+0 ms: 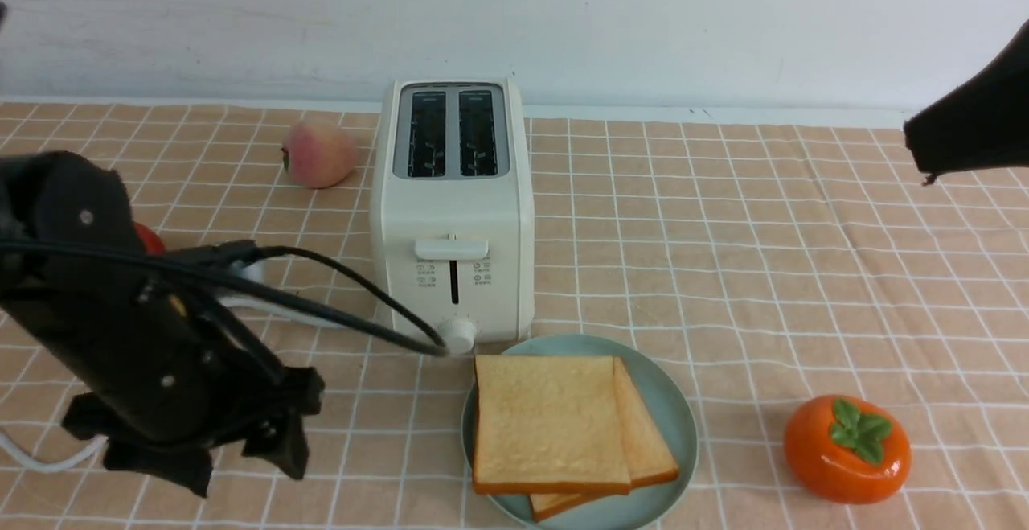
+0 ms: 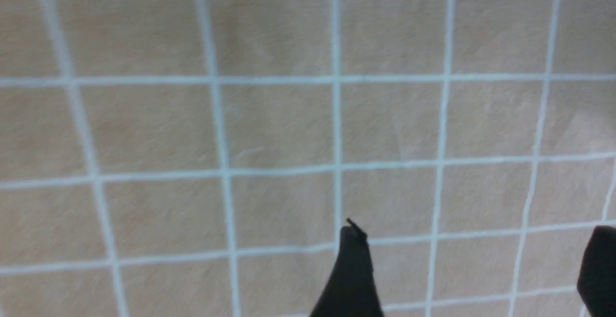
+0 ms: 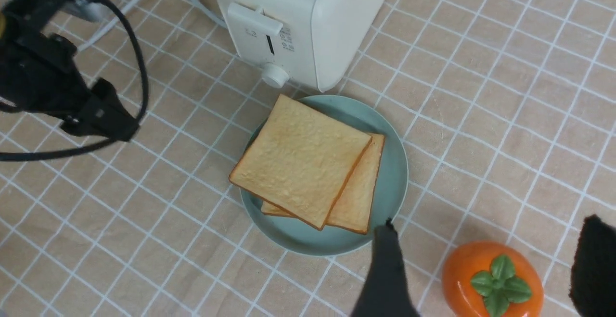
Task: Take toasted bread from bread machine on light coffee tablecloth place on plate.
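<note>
Two slices of toasted bread [image 1: 551, 421] lie flat on the plate [image 1: 678, 425], overlapping. The upper slice sits toward the robot's left and the lower one shows along the right and near edges. The plate rests on the light coffee tablecloth [image 1: 723, 256] that covers the surface, just in front of the bread machine [image 1: 454, 216], far rim near the round knob. The machine's lever is at the top of its slot. The left end effector [image 1: 237, 462] hangs low over bare cloth to the left of the plate, well apart from it, fingers [image 2: 353, 269] spread and holding nothing. The right end effector [image 3: 489, 223] is raised at the right, also released and gripping nothing. A peach [image 1: 319, 152] lies left of the machine, and an orange persimmon [image 1: 846, 449] right of the plate.
</note>
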